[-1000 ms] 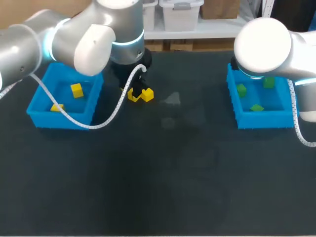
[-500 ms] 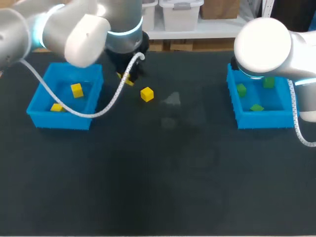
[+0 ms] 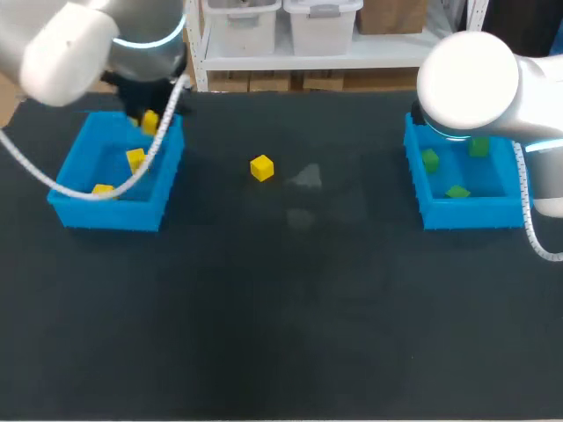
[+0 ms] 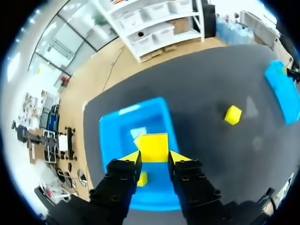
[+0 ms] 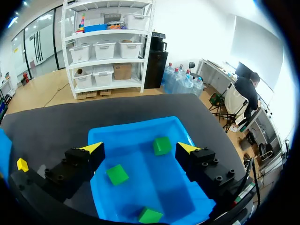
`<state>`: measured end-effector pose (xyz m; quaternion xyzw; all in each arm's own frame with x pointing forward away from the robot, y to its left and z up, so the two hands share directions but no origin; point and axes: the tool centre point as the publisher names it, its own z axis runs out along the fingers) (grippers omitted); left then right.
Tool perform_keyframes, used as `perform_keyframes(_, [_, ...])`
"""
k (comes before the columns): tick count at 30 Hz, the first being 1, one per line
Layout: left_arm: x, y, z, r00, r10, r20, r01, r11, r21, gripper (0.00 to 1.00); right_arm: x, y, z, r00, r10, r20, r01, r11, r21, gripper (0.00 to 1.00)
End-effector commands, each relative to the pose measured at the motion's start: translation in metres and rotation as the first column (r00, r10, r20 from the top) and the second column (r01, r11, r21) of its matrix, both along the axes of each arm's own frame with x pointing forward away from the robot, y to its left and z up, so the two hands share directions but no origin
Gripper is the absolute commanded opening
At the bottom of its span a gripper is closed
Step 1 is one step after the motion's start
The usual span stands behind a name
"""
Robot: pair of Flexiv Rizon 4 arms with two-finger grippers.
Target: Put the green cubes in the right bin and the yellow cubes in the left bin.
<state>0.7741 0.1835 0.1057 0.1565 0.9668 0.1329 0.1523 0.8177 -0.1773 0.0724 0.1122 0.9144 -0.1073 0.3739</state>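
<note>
My left pincer (image 4: 153, 157) is clenched on a yellow cube (image 4: 153, 146), one yellow tip pressed to each side of it, and it hangs over the left bin (image 4: 110, 129), above the rim on the side facing the middle of the desk (image 3: 308, 308). Directly under that pincer the bin's floor shows a second yellow piece (image 4: 142, 178), seen through the gap between my fingers. From the head camera two resting yellow cubes (image 3: 135, 159) lie in that bin, one near its middle and the other (image 3: 102, 189) towards the front wall, both below the cube I hold. A loose yellow cube (image 3: 261, 167) sits on the bare desk, well ahead of my left pincer and off to its side, apart from both bins. My right pincer (image 5: 140, 149) is released, its fingers spread wide with nothing between them, and it hovers above the right bin (image 5: 136, 126). Beneath it lie three green cubes: the far green cube (image 5: 161, 145) just ahead of the fingertips, the middle green cube (image 5: 116, 174) under the gap between the fingers, and the near green cube (image 5: 150, 215) closest to my wrist.
</note>
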Motion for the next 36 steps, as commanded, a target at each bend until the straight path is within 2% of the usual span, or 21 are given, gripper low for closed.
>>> perform_keyframes(1, [-0.022, 0.022, -0.007, 1.0, 0.015, 0.019, -0.015, 1.0, -0.004, 0.0, 0.0, 0.0, 0.0, 1.0, 0.0, 0.0, 0.0, 1.0, -0.001, 1.0])
perform_keyframes(3, [-0.025, 0.029, -0.012, 0.999, 0.04, 0.006, -0.04, 0.999, 0.0, 0.0, 0.0, 0.0, 0.0, 1.0, 0.0, 0.0, 0.0, 1.0, -0.001, 1.0])
perform_keyframes(4, [-0.026, 0.031, -0.014, 0.999, 0.052, -0.001, -0.052, 0.999, 0.002, 0.17, 0.0, 0.0, 0.0, 1.0, 0.0, 0.0, 0.0, 1.0, -0.001, 1.0])
perform_keyframes(5, [-0.027, 0.033, -0.016, 0.998, 0.058, -0.005, -0.058, 0.998, 0.006, 0.84, 0.0, 0.0, 0.0, 1.0, 0.0, 0.0, 0.0, 1.0, -0.001, 1.0])
perform_keyframes(6, [-0.028, 0.034, -0.016, 0.998, 0.063, -0.004, -0.063, 0.998, -0.003, 1.0, 0.0, 0.0, 0.0, 1.0, 0.0, 0.0, 0.0, 1.0, -0.001, 1.0])
perform_keyframes(9, [-0.029, 0.033, -0.014, 0.998, 0.064, 0.001, -0.064, 0.998, -0.009, 1.0, 0.0, 0.0, 0.0, 1.0, 0.0, 0.0, 0.0, 1.0, -0.001, 1.0])
perform_keyframes(13, [-0.023, 0.018, -0.002, 0.999, 0.027, 0.024, -0.025, 0.998, -0.062, 1.0, 0.0, 0.0, 0.0, 1.0, 0.0, 0.0, 0.0, 1.0, -0.001, 1.0])
perform_keyframes(15, [-0.018, 0.003, 0.005, 0.999, -0.017, 0.037, 0.021, 0.995, -0.093, 1.0, 0.0, 0.0, 0.0, 1.0, 0.0, 0.0, 0.0, 1.0, -0.001, 1.0])
perform_keyframes(17, [-0.013, -0.016, 0.012, 0.996, -0.067, 0.052, 0.072, 0.993, -0.097, 1.0, 0.0, 0.0, 0.0, 1.0, 0.0, 0.0, 0.0, 1.0, -0.001, 1.0])
perform_keyframes(21, [-0.009, -0.06, 0.016, 0.981, -0.189, 0.05, 0.194, 0.974, -0.116, 1.0, 0.0, 0.0, 0.0, 1.0, 0.0, 0.0, 0.0, 1.0, -0.001, 1.0])
perform_keyframes(28, [-0.004, -0.128, -0.002, 0.934, -0.356, 0.015, 0.354, 0.924, -0.143, 1.0, 0.0, 0.0, 0.0, 1.0, 0.0, 0.0, 0.0, 1.0, -0.001, 1.0])
perform_keyframes(36, [0.005, -0.167, -0.04, 0.895, -0.442, -0.063, 0.427, 0.889, -0.166, 1.0, 0.0, 0.0, 0.0, 1.0, 0.0, 0.0, 0.0, 1.0, -0.001, 1.0])
